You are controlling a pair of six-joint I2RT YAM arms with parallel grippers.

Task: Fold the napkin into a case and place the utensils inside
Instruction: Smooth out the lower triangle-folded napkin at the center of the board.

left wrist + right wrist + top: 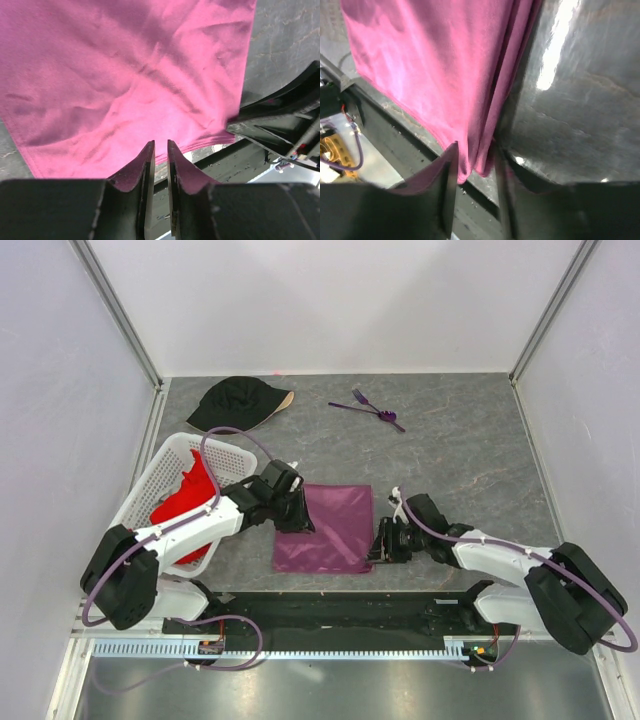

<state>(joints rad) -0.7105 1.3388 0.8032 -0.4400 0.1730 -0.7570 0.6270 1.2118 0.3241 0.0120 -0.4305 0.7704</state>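
On grey mottled table [470, 470] between white walls, from above, finds the napkin [330, 525] lying flat near the front edge, with the left claw [297, 514] above its middle and the right claw [379, 545] at its near-right corner. Places the utensils [368, 408] crossed together toward the back, near a black cap [238, 403], with a white basket [150, 478] holding a red cloth [190, 502] off to the left. Judges no fold made yet. Through the left wrist, sees the left claw [160, 143] clenched to a thin slit over the cloth; cannot tell whether any napkin [125, 85] sits inside. Risks lifting nothing there, leaving one corner behind and skewing the fold. Through the right wrist, catches the right claw [475, 151] letting go of a bunched fold of the napkin [430, 70] at its corner, close to the table's near edge. Warns of thin, sheeny cloth sliding out under tension, or of two layers pinched together and spoiling the pouch shape. Fears also dragging the whole sheet off line if pulled unevenly.
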